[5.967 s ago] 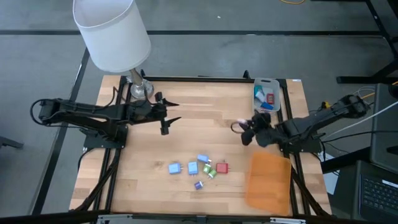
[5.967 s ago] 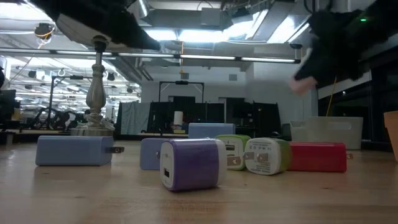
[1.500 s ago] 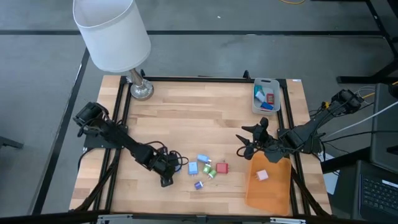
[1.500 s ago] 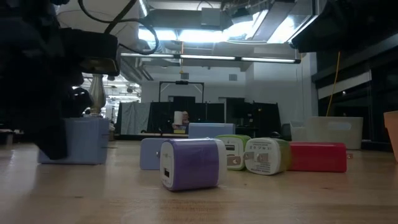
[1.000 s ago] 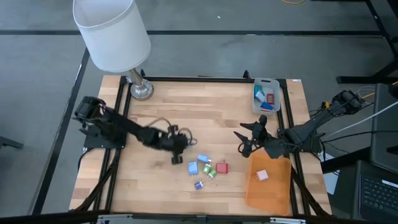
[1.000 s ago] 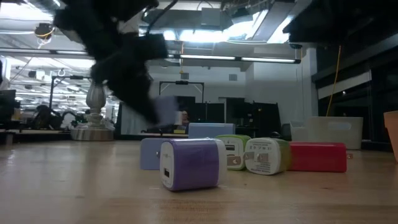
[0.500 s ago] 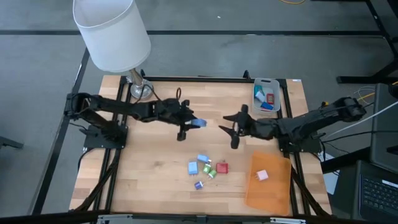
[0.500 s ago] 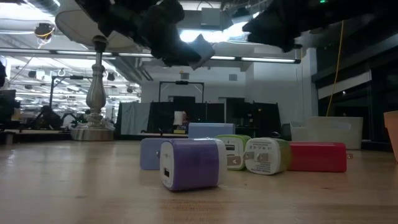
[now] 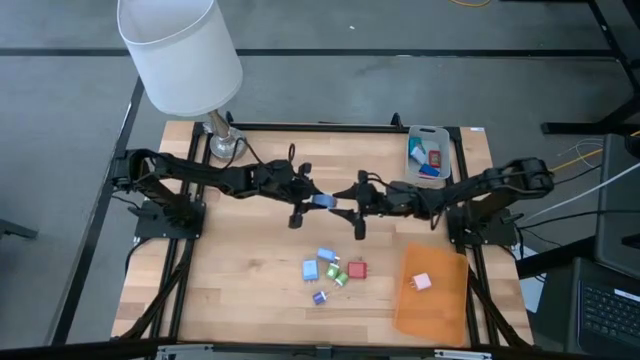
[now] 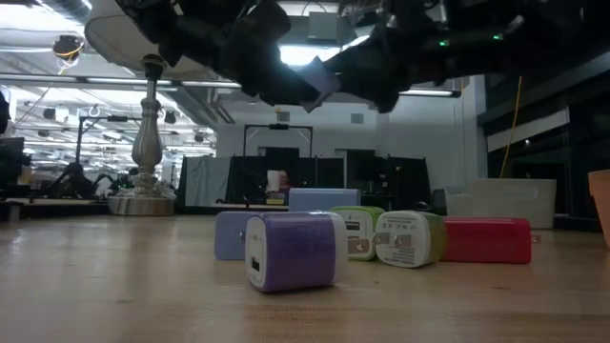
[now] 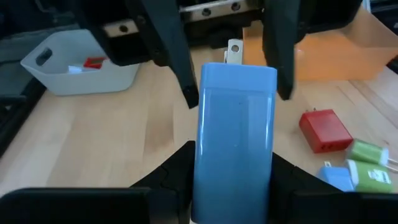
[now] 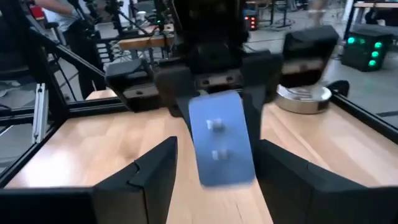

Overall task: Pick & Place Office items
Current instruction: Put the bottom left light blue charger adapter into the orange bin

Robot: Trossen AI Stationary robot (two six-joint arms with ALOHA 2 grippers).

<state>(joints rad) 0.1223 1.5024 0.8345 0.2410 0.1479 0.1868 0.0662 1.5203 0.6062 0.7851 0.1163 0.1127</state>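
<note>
My left gripper (image 9: pixel 312 201) is shut on a blue plug block (image 9: pixel 322 200), held in the air over the middle of the table, its metal prongs (image 11: pixel 233 52) toward the table's right. My right gripper (image 9: pixel 347 206) is open and faces it. Its two fingers (image 11: pixel 171 56) stand on either side of the block's pronged end (image 12: pixel 217 134), with a gap on each side in the right wrist view. Several more small blocks (image 9: pixel 333 270) in blue, green, red and purple rest on the table nearer the front edge. My left gripper pinches the blue block's two long sides at its rear end (image 11: pixel 203 169) between its two fingers (image 11: pixel 177 169). The fingers come roughly level from the table's left and lie along the block. The block is lifted clear of the table and sticks out forward from the fingers.
A grey tray (image 9: pixel 428 170) holding a few pieces stands at the far right. An orange sheet (image 9: pixel 435 300) with a pink piece (image 9: pixel 421 282) on it lies at the near right. A lamp with a white shade (image 9: pixel 180 55) has its base (image 9: pixel 226 145) at the far left corner.
My left gripper has carried the blue block up from the near left part of the table toward the far edge and the middle, turning level. My right gripper has moved from beside the orange sheet toward the table's left, bringing its fingers around the block's pronged end.
</note>
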